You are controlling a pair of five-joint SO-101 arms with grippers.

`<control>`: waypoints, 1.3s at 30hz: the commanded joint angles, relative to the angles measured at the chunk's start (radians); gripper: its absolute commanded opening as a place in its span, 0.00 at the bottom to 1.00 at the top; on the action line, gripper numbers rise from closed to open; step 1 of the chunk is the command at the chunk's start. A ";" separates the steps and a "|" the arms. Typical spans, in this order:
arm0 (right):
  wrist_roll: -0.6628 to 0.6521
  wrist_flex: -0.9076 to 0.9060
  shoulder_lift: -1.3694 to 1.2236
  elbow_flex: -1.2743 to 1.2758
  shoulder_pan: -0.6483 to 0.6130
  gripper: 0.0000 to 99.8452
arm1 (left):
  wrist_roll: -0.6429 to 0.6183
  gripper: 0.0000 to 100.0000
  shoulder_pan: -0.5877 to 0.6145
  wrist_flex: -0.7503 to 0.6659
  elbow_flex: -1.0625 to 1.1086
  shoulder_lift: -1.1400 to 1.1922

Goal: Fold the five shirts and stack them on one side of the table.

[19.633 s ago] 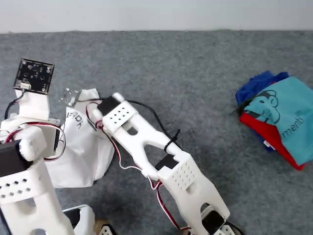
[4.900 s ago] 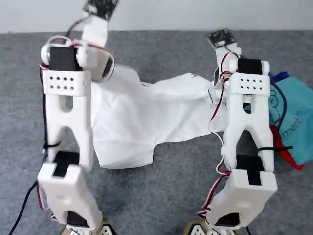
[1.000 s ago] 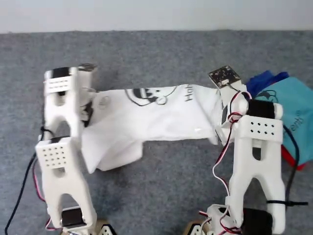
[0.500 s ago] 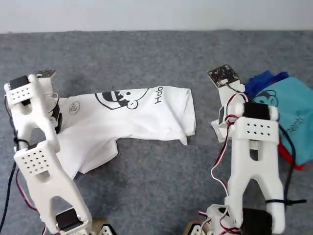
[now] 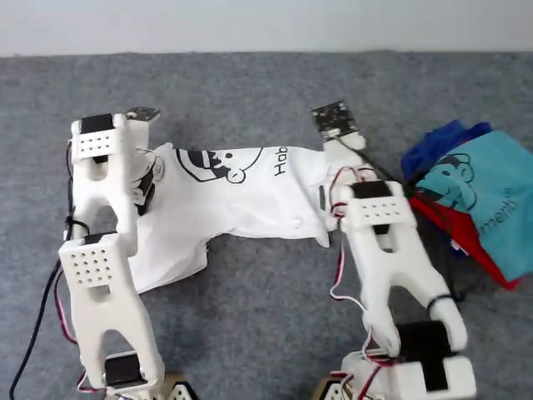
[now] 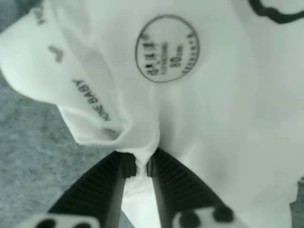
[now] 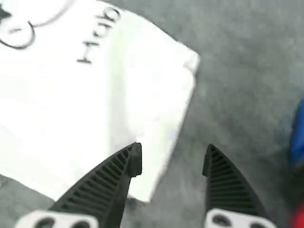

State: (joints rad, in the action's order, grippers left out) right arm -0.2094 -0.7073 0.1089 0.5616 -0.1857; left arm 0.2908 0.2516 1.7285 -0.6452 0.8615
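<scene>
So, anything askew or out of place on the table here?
The white shirt lies uneven: bunched where the left gripper pinches a fold, with a flap trailing crookedly toward the arm bases. The coloured pile is ragged too, blue and red edges sticking out under the teal shirt.

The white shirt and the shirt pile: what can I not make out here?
1. white shirt: in the high view the left arm covers its left side.
2. pile of folded shirts: cut off by the high view's right edge; count unclear.
3. left gripper: left wrist view, shut on a fold; the layers pinched cannot be told.
4. right gripper: right wrist view, open over the shirt's edge; contact is unclear.
</scene>
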 commanded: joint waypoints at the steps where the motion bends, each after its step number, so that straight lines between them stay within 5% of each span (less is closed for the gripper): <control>1: 0.018 0.033 -0.065 -0.075 -0.015 0.22 | -0.012 0.01 0.064 0.026 -0.030 -0.017; 9: 0.000 -0.047 -0.117 -0.129 -0.042 0.22 | 0.032 0.06 0.249 0.026 -0.035 -0.017; 23: -0.025 -0.107 -0.119 -0.118 -0.065 0.22 | 0.025 0.30 0.270 0.023 -0.090 -0.017; 34: -0.028 -0.378 -0.041 -0.218 -0.065 0.22 | -0.293 0.31 0.368 0.028 -0.521 -0.017; 39: -0.083 -0.512 0.091 -0.221 -0.047 0.22 | -0.302 0.31 0.302 0.031 -0.493 -0.020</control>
State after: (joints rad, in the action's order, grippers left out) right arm -0.2662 -1.1554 0.1028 0.3836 -0.2470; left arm 0.0054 0.5999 1.7346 -1.1393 0.8677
